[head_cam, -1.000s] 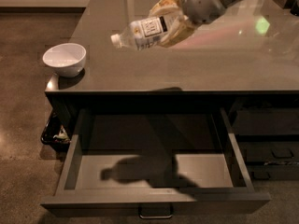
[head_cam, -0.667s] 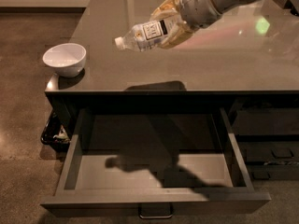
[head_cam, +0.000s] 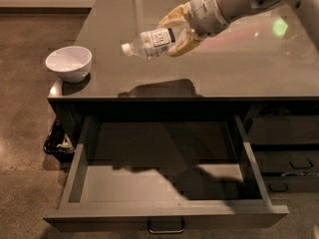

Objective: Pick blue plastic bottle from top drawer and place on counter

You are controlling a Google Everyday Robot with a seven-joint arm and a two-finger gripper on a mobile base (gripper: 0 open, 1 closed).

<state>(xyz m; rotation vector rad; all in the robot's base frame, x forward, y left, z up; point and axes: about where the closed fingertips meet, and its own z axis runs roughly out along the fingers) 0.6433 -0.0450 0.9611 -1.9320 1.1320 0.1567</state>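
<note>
The blue plastic bottle [head_cam: 154, 40] was held clamped in the gripper [head_cam: 180, 33] above the counter [head_cam: 239, 68] near its front edge, cap pointed toward the left edge.

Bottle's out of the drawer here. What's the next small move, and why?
Probably lower straight down, then release: the gripper holds the blue plastic bottle tilted in the air over the counter, its shadow on the slab below.

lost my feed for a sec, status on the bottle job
End effector shut on blue plastic bottle, held above the counter. Top drawer open, bottle out. White bowl at counter's left corner, off to the side.
</note>
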